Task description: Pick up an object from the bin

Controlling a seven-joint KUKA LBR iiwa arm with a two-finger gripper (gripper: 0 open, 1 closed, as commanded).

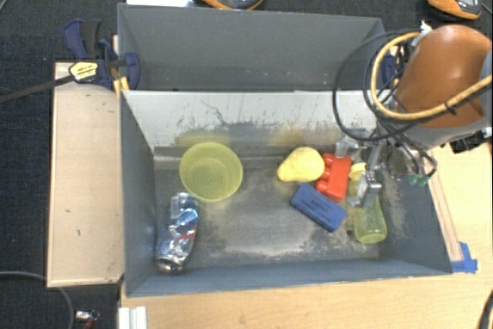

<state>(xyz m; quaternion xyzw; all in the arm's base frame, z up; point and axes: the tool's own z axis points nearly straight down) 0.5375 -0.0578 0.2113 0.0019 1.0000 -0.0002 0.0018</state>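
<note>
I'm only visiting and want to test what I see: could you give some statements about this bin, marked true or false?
1. The hand hangs over the right side of the bin, next to a red block. True.
2. The green cup stands right under the hand. False: it sits in the left half, well apart.
3. A crushed silver can lies near the front left corner. True.
4. The blue block rests inside the green cup. False: it lies loose beside the red block and a yellow lump.
</note>
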